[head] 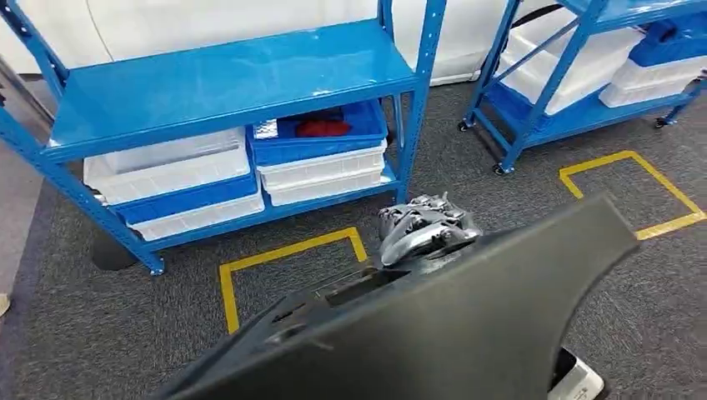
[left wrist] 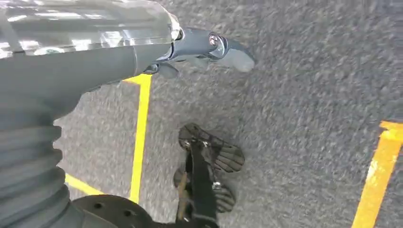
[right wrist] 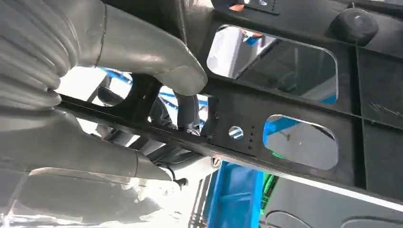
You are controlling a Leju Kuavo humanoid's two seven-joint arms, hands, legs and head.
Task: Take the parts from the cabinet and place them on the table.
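Observation:
A large black plastic panel (head: 467, 317) with several cut-outs fills the lower part of the head view, tilted up to the right. My right hand (head: 423, 231) grips its upper edge near the middle. In the right wrist view the thumb and fingers (right wrist: 142, 61) wrap around a bar of the panel (right wrist: 294, 118) beside its rounded windows. My left hand (left wrist: 204, 52) hangs over the grey carpet with nothing in it. The blue cabinet rack (head: 225, 75) stands ahead, past the panel.
The lower shelf holds white bins (head: 167, 167) and a blue bin (head: 321, 133) with a red item inside. A second blue rack (head: 575, 75) with white bins stands at the right. Yellow tape corners (head: 283, 254) (head: 642, 192) mark the carpet.

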